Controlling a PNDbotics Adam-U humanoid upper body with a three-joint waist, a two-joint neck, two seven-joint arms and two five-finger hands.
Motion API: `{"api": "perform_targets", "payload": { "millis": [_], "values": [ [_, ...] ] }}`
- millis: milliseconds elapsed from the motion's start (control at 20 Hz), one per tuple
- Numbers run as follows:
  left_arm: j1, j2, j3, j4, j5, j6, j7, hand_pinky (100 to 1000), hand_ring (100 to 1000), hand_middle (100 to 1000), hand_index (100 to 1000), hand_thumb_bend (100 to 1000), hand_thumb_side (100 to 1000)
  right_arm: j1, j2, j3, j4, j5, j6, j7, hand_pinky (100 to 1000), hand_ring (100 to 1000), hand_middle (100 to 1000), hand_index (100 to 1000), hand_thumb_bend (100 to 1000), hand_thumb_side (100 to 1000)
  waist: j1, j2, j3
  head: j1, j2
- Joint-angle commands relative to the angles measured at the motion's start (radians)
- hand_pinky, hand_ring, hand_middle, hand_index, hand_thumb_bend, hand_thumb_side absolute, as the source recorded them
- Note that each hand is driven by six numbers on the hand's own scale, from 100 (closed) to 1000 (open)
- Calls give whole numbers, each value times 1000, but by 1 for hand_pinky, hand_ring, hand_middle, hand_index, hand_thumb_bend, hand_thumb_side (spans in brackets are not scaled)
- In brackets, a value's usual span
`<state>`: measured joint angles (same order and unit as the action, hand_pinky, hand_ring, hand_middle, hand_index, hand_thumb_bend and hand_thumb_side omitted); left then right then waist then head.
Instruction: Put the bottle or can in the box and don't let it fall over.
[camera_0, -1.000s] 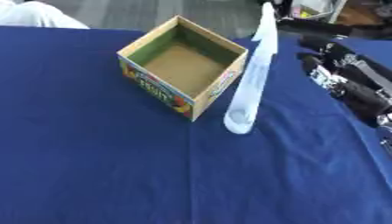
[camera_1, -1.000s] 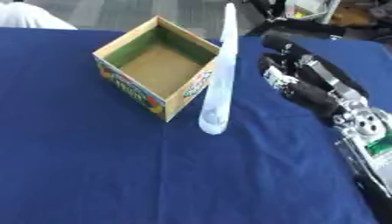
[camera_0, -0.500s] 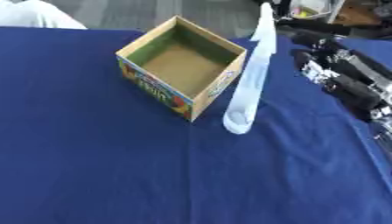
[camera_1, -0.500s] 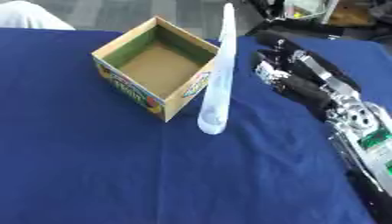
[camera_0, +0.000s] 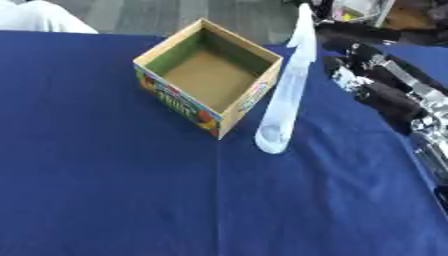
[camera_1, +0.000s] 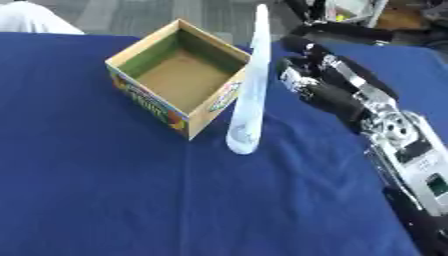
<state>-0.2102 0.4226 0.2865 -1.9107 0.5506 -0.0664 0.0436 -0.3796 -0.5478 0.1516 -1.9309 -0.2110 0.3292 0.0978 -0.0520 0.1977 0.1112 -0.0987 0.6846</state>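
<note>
Table: we see a dark blue cloth covering the whole work surface, with a faint crease running near to far down the middle.

Box: an open cardboard box sits far of centre, turned so one corner points toward us. Its inside walls are green and tan, its floor is plain brown, and nothing lies in it. The outer near faces carry bright printed colours.

Bottle: a tall, pale, see-through bottle stands on the cloth just right of the box. Its base sits beside the box's near-right corner; its narrow top reaches past the far edge of the table in our view. It appears slanted, top to the right in the left eye view, more nearly upright in the right eye view. It is outside the box. We cannot tell whether it touches the box wall.

Right hand: the black and silver right hand comes in from the right side, just right of the bottle's upper half. Its fingers point toward the bottle, but we cannot tell whether they are curled or straight, nor whether they touch it.

Right arm: the silver-jointed forearm runs back to the near-right edge.

Left hand: we find it in neither view.
</note>
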Motion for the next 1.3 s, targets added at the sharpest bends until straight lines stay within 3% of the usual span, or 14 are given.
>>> {"api": "perform_targets", "payload": {
  "millis": [50, 1300],
  "values": [
    [-14, 29, 0, -13, 2, 0, -2, 925, 1000, 1000, 820, 386, 635, -21, -6, 1, 9, 11, -3, 13, 1000, 1000, 1000, 1000, 100, 510, 5, -12, 2, 3, -12],
    [-24, 28, -3, -14, 3, 5, -8, 925, 1000, 1000, 821, 384, 637, -58, 14, 32, 42, 38, -8, 67, 1000, 1000, 1000, 1000, 100, 499, 3, -3, 8, 3, -17]
  ]
}}
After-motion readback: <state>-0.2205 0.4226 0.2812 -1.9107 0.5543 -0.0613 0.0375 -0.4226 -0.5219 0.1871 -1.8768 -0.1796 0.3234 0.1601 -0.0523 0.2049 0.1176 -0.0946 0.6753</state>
